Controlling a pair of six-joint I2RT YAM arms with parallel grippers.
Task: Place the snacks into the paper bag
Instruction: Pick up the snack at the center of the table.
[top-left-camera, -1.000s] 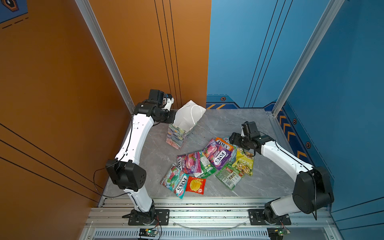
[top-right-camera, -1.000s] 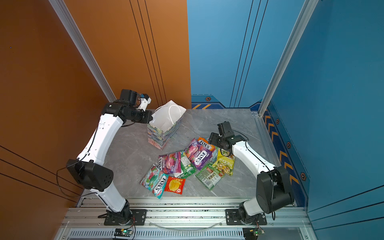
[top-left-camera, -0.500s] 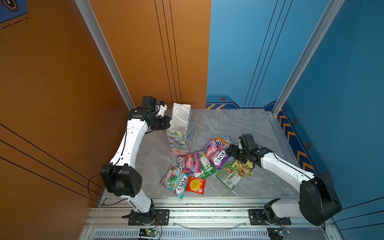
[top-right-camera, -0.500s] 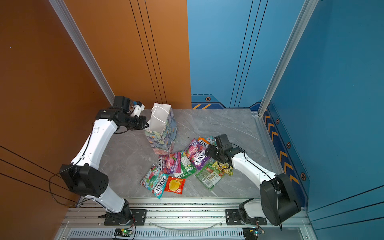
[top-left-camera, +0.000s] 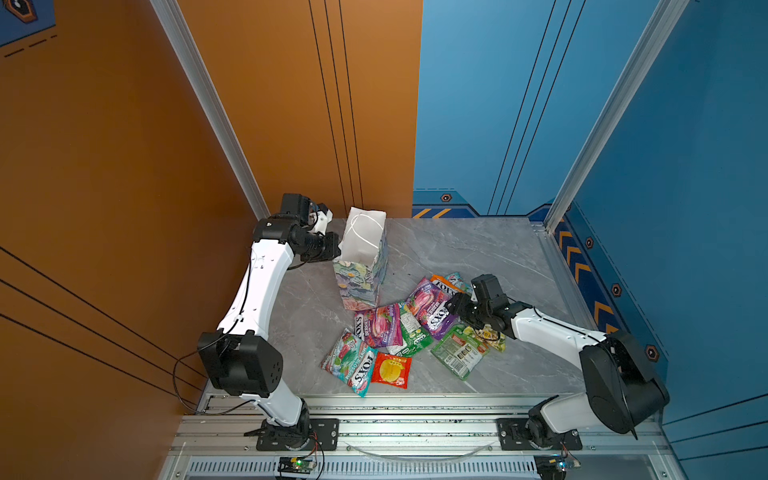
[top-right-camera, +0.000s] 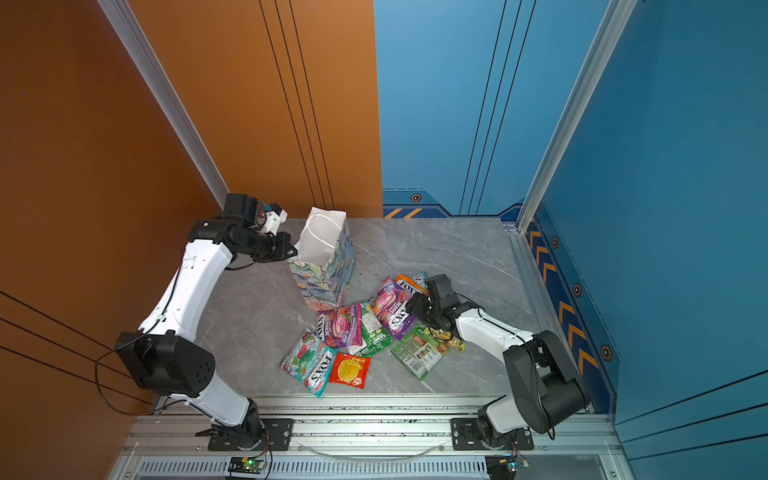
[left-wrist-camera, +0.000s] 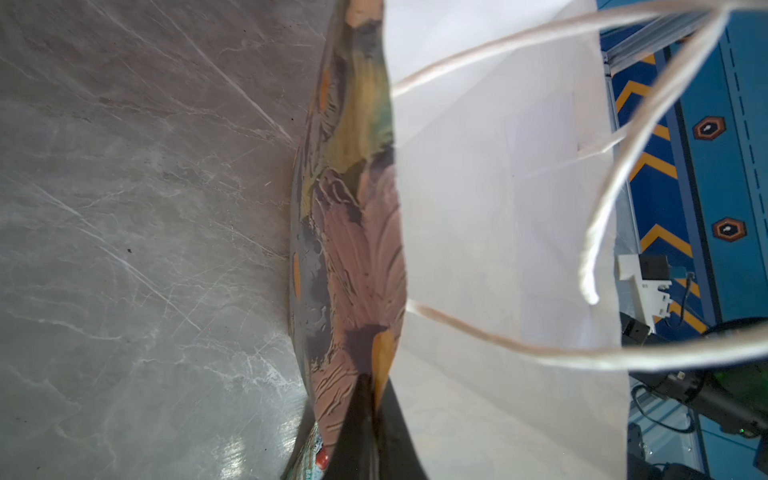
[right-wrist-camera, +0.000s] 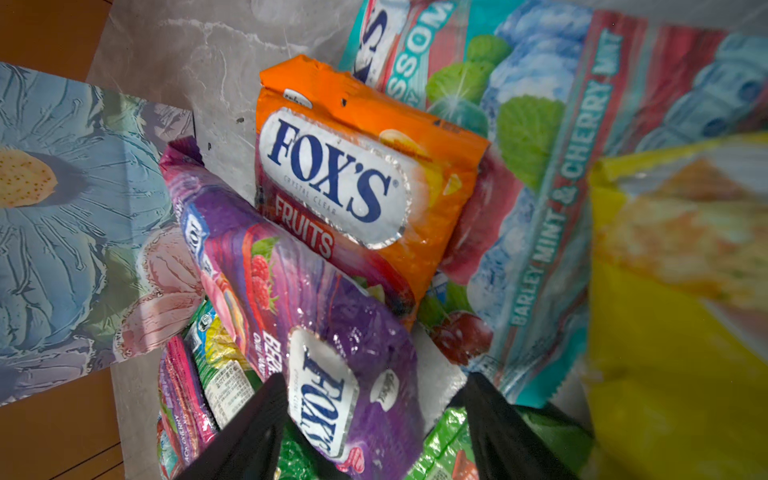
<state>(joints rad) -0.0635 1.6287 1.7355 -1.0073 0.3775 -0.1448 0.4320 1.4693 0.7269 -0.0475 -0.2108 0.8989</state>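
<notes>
Lowest in a top view, just above the rail, a red-yellow sachet (top-left-camera: 390, 370) lies flat on the grey marble table (top-left-camera: 478, 249), touching a teal FOX'S packet (top-left-camera: 348, 362) to its left. To the right sit a green pouch (top-left-camera: 457, 353) and a yellow pouch (top-left-camera: 494, 337), the yellow one partly under the right arm. A little higher in the frame, a purple FOX'S packet (top-left-camera: 378, 326) overlaps a small green packet (top-left-camera: 409, 334). Next to them lies a second purple FOX'S packet (top-left-camera: 432, 307), with the right gripper (top-left-camera: 453, 304) low over its end. In the wrist view its black fingers (right-wrist-camera: 253, 432) stand wide apart on either side of that packet, holding nothing. Past it an orange FOX'S Fruits packet (right-wrist-camera: 365, 174) lies partly tucked under the purple one. Farther back, at centre-left of the frame, the paper bag (top-left-camera: 361, 274) stands upright with its white mouth open, and all the snacks I can see lie outside it. The left gripper (left-wrist-camera: 370, 399) is pinched onto the bag's rim, one finger on each side of the wall.
</notes>
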